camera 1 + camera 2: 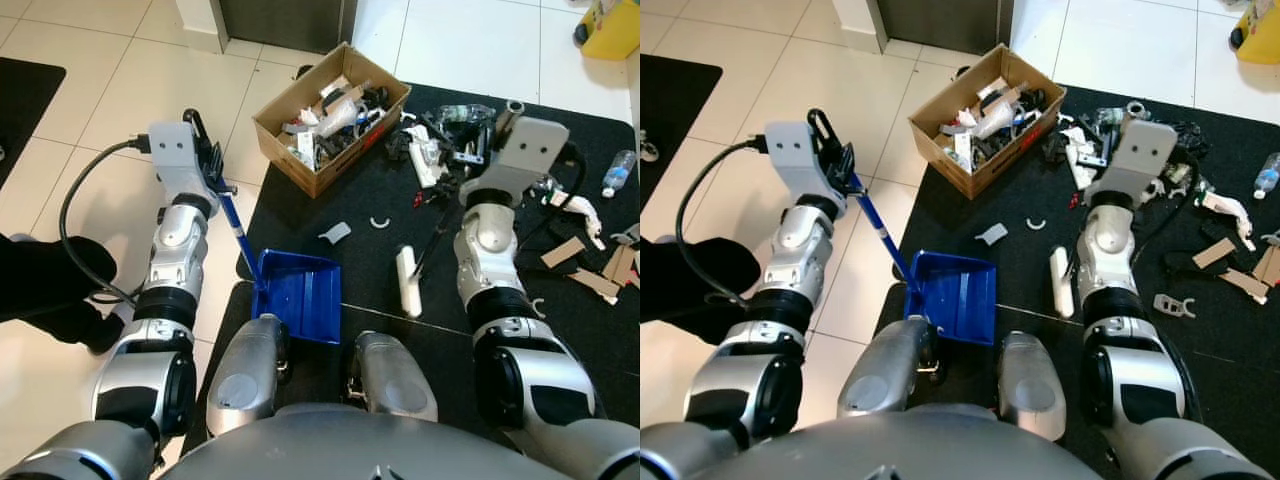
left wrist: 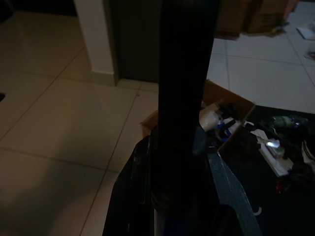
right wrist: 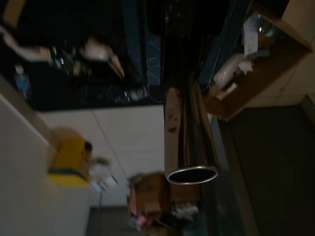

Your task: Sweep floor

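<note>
We are looking down over our 2 silver arms at a large black floor mat [image 1: 500, 330] lying on pale square floor tiles [image 1: 130, 100]. An open brown cardboard box [image 1: 290, 135], packed with white and dark scraps, is sitting half on the mat's far left corner. More litter is lying scattered on the mat: cardboard pieces [image 1: 565, 250], a clear plastic bottle [image 1: 618, 172] and a small grey scrap [image 1: 335, 233].

The blue plastic dustpan [image 1: 300, 290] is resting flat on the mat's near left edge, just in front of our knees. Its long blue handle [image 1: 238, 235] is rising at a slant to our left gripper [image 1: 210, 165], whose black fingers are clamped around the handle's top.

Our right gripper [image 1: 500, 125] is raised over the litter beside the box, closed around a shiny metal tube [image 3: 189, 147]; a thin dark shaft is running down from it to a white brush head [image 1: 408, 282] lying on the mat just right of the dustpan.

The right wrist view is showing us the tube's open round end, also visible in the head views. It is also showing a yellow container [image 3: 69, 160] against a pale wall. The left wrist view is dim, with a dark upright shape, too dim to identify, blocking the middle and the box behind it. We are reading no labels or writing anywhere.
</note>
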Robot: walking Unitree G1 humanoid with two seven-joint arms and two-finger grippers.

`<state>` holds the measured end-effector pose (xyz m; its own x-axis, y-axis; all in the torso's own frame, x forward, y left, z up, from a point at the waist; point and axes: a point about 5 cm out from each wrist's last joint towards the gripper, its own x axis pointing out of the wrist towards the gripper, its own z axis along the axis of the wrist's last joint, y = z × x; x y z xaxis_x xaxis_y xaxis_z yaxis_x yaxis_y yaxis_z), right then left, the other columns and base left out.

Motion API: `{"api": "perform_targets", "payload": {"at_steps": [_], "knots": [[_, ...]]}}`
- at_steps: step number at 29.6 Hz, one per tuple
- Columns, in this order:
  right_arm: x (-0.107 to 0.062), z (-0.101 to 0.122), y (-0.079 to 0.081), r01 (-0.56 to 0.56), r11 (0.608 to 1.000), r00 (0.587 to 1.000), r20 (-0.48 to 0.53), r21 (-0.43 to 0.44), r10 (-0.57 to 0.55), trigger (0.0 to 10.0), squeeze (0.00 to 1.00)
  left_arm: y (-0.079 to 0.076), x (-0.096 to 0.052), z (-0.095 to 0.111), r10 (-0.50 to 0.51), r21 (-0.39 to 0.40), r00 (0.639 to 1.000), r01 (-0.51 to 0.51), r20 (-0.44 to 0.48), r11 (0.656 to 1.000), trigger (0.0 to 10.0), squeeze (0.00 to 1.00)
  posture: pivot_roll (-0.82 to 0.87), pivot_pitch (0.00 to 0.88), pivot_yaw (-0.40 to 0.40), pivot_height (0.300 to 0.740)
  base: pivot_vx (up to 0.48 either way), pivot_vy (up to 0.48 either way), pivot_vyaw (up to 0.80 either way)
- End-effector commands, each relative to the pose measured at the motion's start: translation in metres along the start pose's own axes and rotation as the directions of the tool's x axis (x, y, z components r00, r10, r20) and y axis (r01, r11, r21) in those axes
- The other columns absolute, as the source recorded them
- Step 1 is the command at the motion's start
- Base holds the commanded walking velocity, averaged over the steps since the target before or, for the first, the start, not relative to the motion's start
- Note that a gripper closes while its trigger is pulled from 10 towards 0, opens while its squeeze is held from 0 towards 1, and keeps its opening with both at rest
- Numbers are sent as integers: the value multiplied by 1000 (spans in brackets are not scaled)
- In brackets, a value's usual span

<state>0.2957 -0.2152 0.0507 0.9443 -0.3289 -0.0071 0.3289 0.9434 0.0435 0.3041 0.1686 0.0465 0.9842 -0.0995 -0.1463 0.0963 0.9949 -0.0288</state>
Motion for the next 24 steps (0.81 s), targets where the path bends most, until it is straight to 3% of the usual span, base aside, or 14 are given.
{"api": "perform_targets", "payload": {"at_steps": [1,7,10,14,19,24], "knots": [[-4,-9,-4,20,1000,999,-48,2,-20,10000,0,0,-2,0,-25,51,999,24,20,998,10000,0,44,0,37,740,0,0,0],[-12,-23,-8,63,998,993,-104,27,-60,10000,0,-19,-7,-6,-125,138,991,118,47,983,10000,0,43,0,43,740,0,0,0],[-11,-21,-8,65,997,994,-93,30,-62,10000,0,-20,-7,-4,-130,151,990,121,52,981,10000,0,41,0,49,740,0,0,0],[-5,-14,-9,69,997,995,-70,39,-67,10000,0,-16,-4,1,-124,179,990,109,72,978,10000,0,39,0,55,740,0,0,0],[1,-10,-11,87,992,994,-76,95,-80,10000,0,0,1,9,-65,200,993,44,100,979,10000,0,38,0,55,740,0,0,0],[3,-7,-9,72,993,996,-62,97,-66,10000,0,2,-1,7,-38,204,992,12,122,979,10000,0,40,0,44,740,0,0,0]]}}
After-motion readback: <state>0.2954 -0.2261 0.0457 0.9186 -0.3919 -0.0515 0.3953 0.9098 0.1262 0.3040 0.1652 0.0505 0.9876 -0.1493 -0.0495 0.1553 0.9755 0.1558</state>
